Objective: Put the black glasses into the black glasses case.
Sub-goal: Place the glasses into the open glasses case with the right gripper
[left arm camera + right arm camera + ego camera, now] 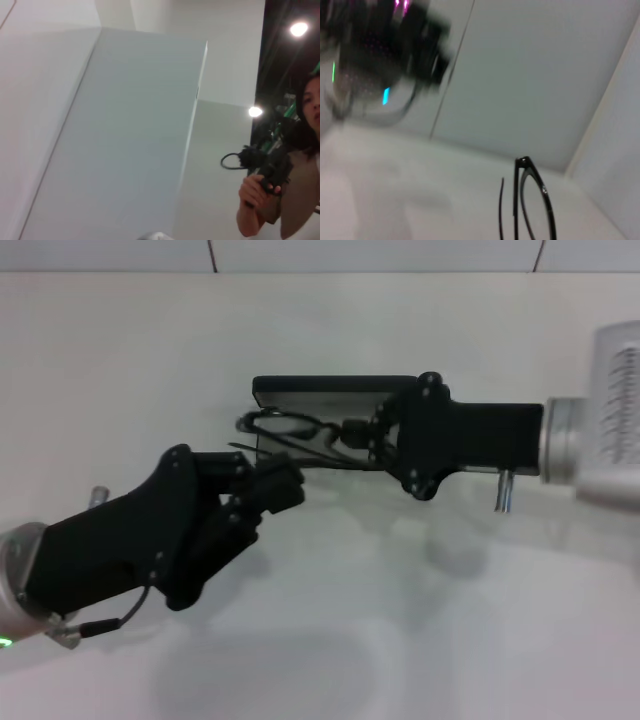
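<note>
Head view: the black glasses case lies open on the white table, toward the far side and near the middle, its long edge running left to right. The black glasses sit at the case's near-left edge, lenses over or just at the case's left end, one temple arm stretching right along the near edge. Whether they are lifted clear or resting on the rim cannot be told. The right gripper reaches in from the right, level with the case, and its fingers look closed on the frame near the bridge or a hinge. The contact is dark on dark, so this is a judgement. The left gripper comes in from the near left, tips just beside the near temple arm; its fingers are nearly closed. The right wrist view shows the glasses close up, one lens rim and folded temple arms on edge. Judged step: placement, with the glasses held over the case mouth. The next move calls for the temples folded flat, the frame lined up with the long axis, then a slow lowering into the lining before release.
</note>
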You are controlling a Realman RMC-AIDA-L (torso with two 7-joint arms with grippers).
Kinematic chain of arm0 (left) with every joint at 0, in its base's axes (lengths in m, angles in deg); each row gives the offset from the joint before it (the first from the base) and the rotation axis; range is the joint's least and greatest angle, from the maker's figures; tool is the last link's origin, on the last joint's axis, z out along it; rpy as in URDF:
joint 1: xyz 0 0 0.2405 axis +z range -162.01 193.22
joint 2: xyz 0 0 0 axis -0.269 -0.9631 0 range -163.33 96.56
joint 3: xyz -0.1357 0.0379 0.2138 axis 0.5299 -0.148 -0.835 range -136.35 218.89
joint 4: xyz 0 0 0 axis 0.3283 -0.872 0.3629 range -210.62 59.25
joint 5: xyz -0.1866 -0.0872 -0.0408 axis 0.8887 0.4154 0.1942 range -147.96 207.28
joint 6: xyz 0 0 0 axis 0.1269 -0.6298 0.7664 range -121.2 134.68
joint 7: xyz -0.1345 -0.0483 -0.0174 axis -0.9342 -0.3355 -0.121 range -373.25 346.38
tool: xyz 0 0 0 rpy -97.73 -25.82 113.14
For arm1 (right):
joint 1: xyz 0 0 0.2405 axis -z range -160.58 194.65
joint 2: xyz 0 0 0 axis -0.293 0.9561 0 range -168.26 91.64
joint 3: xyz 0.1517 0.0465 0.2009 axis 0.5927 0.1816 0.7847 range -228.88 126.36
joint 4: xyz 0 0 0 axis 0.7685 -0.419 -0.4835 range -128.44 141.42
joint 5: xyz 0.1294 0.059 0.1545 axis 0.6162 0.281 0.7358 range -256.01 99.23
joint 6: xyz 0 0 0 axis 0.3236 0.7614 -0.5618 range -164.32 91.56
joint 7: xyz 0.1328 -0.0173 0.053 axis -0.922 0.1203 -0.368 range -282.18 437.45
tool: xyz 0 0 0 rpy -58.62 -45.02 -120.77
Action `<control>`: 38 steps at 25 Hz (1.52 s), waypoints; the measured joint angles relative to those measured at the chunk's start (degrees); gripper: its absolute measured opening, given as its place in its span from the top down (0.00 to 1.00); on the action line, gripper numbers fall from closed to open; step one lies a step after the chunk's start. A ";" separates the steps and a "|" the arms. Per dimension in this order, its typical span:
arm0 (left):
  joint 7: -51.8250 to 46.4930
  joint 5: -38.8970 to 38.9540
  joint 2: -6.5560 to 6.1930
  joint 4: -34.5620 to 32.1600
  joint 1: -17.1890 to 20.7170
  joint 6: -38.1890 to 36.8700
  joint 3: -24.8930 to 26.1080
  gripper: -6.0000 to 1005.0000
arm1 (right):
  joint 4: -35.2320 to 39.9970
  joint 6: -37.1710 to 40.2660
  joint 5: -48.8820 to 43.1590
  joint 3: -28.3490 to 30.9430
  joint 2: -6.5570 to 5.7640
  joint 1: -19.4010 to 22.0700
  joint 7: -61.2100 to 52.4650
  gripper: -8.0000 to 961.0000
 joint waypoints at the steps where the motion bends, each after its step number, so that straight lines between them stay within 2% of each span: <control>1: -0.16 0.29 -0.18 -0.11 0.23 0.00 0.10 0.91 | 3.72 -3.57 -4.02 -1.99 0.02 1.21 -2.04 0.96; 6: -0.29 1.62 -0.63 0.17 0.77 0.01 0.25 0.91 | 12.32 -17.93 -18.87 -10.95 0.04 3.02 -9.49 0.96; 14: -0.27 1.84 -0.67 0.21 0.25 0.18 0.45 0.91 | 11.73 -37.27 -28.01 -21.48 0.17 2.15 -11.45 0.96; 19: -0.36 2.33 -0.45 0.34 0.26 0.25 0.47 0.91 | 9.05 -42.22 -29.25 -23.42 0.18 1.28 -11.33 0.96; 25: -0.22 2.57 -0.28 0.35 0.31 0.35 0.47 0.91 | 6.19 -50.01 -29.41 -28.86 0.18 -0.07 -11.28 0.96; 38: 0.24 2.61 -0.23 0.55 0.34 0.37 0.47 0.91 | 4.58 -55.45 -29.18 -32.26 0.18 -0.29 -11.29 0.96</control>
